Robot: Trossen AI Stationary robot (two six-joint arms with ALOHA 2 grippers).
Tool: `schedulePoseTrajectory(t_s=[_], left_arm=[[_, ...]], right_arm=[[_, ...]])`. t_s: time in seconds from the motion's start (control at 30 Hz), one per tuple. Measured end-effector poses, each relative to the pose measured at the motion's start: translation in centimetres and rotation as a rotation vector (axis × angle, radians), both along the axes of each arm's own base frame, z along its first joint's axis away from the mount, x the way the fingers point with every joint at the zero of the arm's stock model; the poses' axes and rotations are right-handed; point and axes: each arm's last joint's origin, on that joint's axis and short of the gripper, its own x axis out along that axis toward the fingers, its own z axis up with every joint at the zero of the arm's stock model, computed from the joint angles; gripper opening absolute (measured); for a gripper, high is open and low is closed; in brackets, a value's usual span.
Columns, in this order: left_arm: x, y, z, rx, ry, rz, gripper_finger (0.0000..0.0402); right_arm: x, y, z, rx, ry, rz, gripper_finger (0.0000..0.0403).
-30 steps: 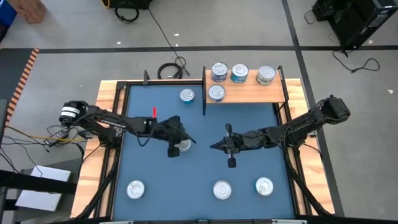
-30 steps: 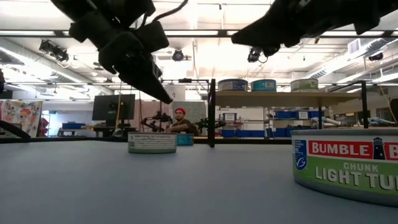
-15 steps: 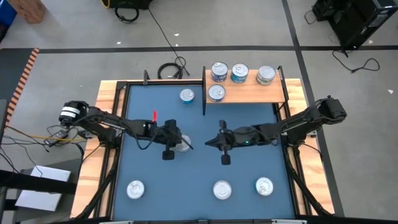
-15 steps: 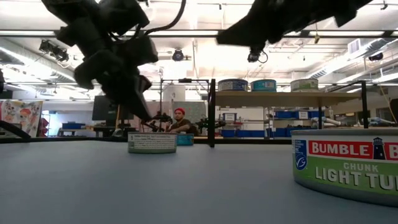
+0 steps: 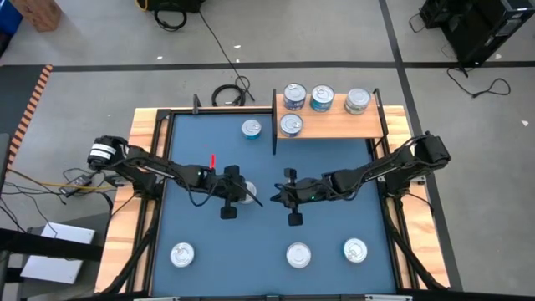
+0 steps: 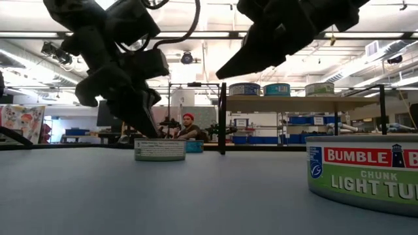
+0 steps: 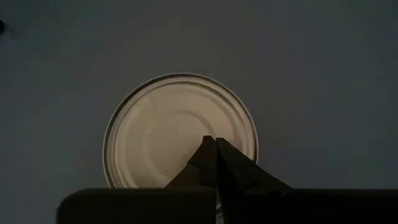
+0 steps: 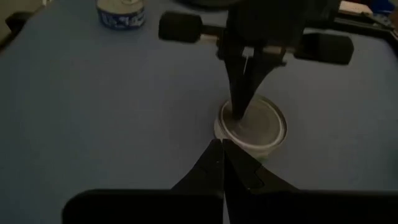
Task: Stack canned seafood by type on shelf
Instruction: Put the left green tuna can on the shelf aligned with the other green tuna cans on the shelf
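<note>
**Both tools now crowding the middle tin**

High view: left tool [image 5: 236,194] parked right over the middle tin [image 5: 247,195], fingers pinched together, holding nothing. Right tool [image 5: 280,197] slid in from the shelf side and now just beside that same tin, also closed and empty; a second ago sat noticeably farther off. Shelf [image 5: 334,125] beyond the tin already carrying four cans [image 5: 320,99], one loose can [image 5: 251,128] just beside it, three more on the near side of the blue tabletop [image 5: 334,167].

Low view: left tool dropped lower, tips hovering just above the tin [image 6: 159,149]; right one swung in closer overhead.

Left wrist view: closed fingertips [image 7: 214,163] over the silver lid [image 7: 180,130].

Right wrist view: closed tips [image 8: 222,158] aimed at the tin [image 8: 252,124], left tool touching its lid.

Looks like a grab setup, though both still need to open first.
</note>
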Motion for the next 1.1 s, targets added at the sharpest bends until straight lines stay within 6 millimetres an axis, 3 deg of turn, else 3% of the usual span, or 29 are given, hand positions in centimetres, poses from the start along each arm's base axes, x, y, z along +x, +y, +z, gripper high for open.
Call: schedulePoseTrajectory(t_s=[0.37,0.47,0.6,0.87,1.1], left_arm=[[2.2,0.2,0.1,-0.005,-0.166,-0.029,0.0001],[3.0,0.3,-0.8,0.017,-0.125,-0.052,0.0001],[3.9,0.1,-0.5,0.046,-0.059,-0.08,0.0001],[1.6,-0.5,2.0,0.125,0.036,0.053,0.0001],[0.4,-0.5,1.5,0.148,0.121,0.124,0.0001]], right_arm=[[-1.1,0.1,1.2,0.005,0.029,0.002,0.0005],[-1.2,0.0,1.1,0.013,0.045,-0.006,0.0005],[-1.3,0.0,0.9,0.013,0.059,-0.014,0.0005],[-1.5,0.0,0.7,0.009,0.085,-0.017,0.0005],[-1.5,0.0,0.7,0.022,0.092,-0.028,0.0005]])
